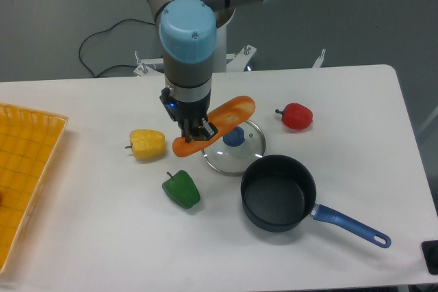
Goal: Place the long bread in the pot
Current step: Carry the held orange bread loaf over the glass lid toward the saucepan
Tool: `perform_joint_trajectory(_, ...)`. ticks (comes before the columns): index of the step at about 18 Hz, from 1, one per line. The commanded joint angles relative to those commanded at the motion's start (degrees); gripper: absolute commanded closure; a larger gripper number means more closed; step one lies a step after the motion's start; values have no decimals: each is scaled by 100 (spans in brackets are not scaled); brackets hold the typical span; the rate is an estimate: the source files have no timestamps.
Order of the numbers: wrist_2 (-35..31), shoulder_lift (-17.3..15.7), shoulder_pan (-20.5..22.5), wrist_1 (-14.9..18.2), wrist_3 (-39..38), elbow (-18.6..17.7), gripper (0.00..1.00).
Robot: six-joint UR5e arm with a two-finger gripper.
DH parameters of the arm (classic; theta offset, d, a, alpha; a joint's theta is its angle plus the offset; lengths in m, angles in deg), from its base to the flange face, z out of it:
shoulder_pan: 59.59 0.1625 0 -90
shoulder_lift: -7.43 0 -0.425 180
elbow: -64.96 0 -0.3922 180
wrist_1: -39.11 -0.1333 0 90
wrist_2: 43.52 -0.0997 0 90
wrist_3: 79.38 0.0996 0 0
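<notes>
The long bread (229, 113) is an orange-golden toy loaf, held tilted above the table with its right end higher. My gripper (198, 132) is shut on it near its lower left end. The loaf hangs over the left part of the glass lid. The pot (277, 191) is a dark round saucepan with a blue handle (349, 226) pointing right and toward the front. It stands empty, to the right of the gripper and nearer the table's front edge.
A round glass lid with a blue knob (235, 147) lies just behind-left of the pot. A yellow pepper (148, 144), a green pepper (181, 189) and a red pepper (296, 115) lie around. An orange tray (24, 176) sits at the left edge.
</notes>
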Motion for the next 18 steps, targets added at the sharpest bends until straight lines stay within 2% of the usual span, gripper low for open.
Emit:
perform_joint_trajectory(12, 0, 0, 26, 9, 0, -18, 100)
perform_joint_trajectory(16, 26, -17, 158, 0, 0, 17, 100)
perform_joint_trajectory(18, 53, -70, 263, -157, -9, 35, 100)
